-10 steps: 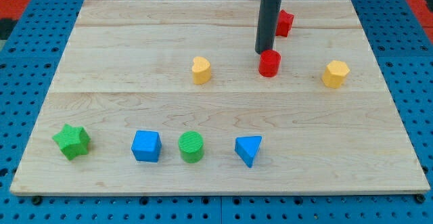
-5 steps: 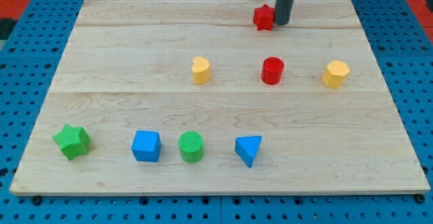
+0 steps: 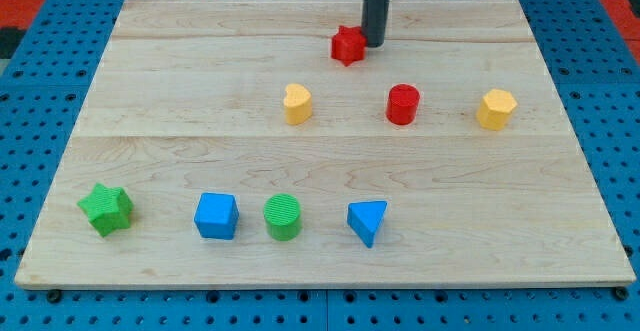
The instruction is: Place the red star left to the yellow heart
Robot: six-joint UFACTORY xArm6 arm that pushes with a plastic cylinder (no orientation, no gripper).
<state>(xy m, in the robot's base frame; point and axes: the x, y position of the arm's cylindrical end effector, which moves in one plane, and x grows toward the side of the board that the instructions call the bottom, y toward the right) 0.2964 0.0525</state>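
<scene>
The red star (image 3: 347, 46) lies near the view's top, above and to the right of the yellow heart (image 3: 297, 103). My tip (image 3: 374, 44) touches the star's right side; the dark rod rises out of the view's top. The yellow heart sits mid-board, to the left of the red cylinder (image 3: 403, 104).
A yellow hexagon (image 3: 496, 109) sits at the right. Along the bottom stand a green star (image 3: 106, 209), a blue cube (image 3: 217, 216), a green cylinder (image 3: 283, 217) and a blue triangle (image 3: 368, 221). The wooden board (image 3: 180, 81) lies on a blue pegboard.
My tip went from beside the red cylinder up to the star's right side, then pushed the star leftward and slightly down. The red cylinder shifted slightly down and to the right; the other blocks have not moved.
</scene>
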